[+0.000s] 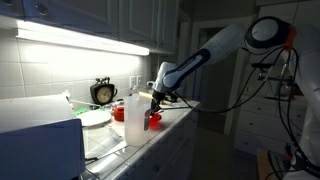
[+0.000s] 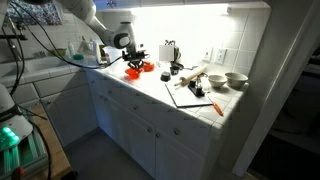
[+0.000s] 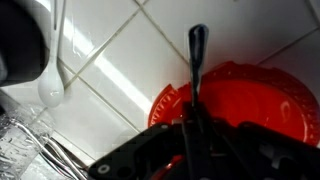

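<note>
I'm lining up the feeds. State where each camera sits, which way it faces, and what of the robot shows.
Exterior view: beside the counter, facing along it past the clock; arm and claw show.
Exterior view: out in the room, facing the counter's front and bowls; arm and claw show.
Wrist view: on the wrist, facing down at the red dish; only the claw shows.
Shared: the red dish, in all three.

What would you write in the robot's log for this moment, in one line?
tool: over red dish | dark stick: pointing out from tool | white spoon: lying beside dish | grip: unclear
</note>
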### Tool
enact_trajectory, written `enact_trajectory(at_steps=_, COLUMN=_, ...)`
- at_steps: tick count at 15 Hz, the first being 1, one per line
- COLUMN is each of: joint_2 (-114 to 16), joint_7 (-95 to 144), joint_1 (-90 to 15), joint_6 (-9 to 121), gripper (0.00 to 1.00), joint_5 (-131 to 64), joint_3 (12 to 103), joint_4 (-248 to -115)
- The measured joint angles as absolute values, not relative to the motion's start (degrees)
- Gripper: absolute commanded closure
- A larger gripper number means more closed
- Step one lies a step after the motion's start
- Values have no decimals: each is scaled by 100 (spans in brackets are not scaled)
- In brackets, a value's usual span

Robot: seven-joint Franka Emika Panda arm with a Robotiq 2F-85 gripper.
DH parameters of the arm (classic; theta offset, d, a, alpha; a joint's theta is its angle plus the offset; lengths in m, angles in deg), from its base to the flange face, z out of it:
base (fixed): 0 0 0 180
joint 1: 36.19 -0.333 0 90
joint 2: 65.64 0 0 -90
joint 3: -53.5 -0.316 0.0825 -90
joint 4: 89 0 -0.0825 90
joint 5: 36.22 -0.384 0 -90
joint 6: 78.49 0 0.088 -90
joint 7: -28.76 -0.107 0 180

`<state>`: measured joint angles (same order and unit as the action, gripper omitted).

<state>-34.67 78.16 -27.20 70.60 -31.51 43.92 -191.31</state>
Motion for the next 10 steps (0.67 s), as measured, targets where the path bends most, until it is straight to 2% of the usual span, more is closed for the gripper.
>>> enact_trajectory(at_steps=10, joint_2=-3498, joint_7=7785, joint_1=-2836, joint_6=7061, gripper=98, joint_5=-3134, joint_3=4623, joint_4=-19108)
